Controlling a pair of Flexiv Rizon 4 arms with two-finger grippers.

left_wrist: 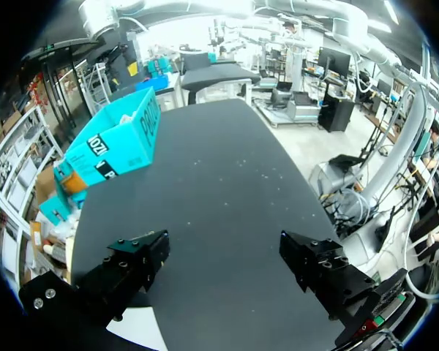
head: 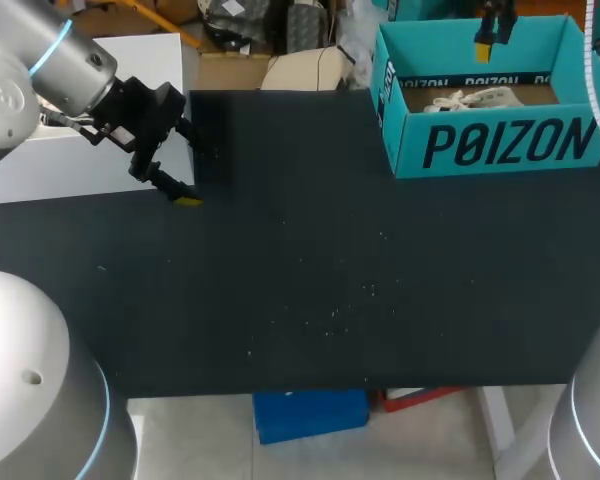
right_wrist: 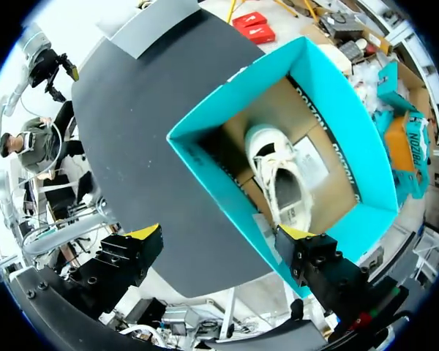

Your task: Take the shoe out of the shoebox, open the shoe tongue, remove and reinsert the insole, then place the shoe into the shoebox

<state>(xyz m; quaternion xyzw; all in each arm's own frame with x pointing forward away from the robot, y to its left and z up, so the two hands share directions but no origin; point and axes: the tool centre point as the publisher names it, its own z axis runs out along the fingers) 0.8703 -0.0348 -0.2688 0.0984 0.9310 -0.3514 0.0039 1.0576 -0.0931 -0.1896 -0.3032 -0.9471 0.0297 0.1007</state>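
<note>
Shoe [right_wrist: 282,175], white, lies sole down with its laces up inside the open teal box [right_wrist: 227,99], which stands at the far right of the black table [head: 330,280]. The right gripper [right_wrist: 219,234] hangs above the box's near edge, its fingers spread wide with nothing between them. The left gripper [left_wrist: 227,256] sits at the far left some way above the table, well apart from the box, with its fingers also wide apart and holding nothing.

Big black block capitals, a single word, run across the front wall of the open teal cardboard shoebox [head: 500,145]. Smaller print along its inner wall repeats the same word.
</note>
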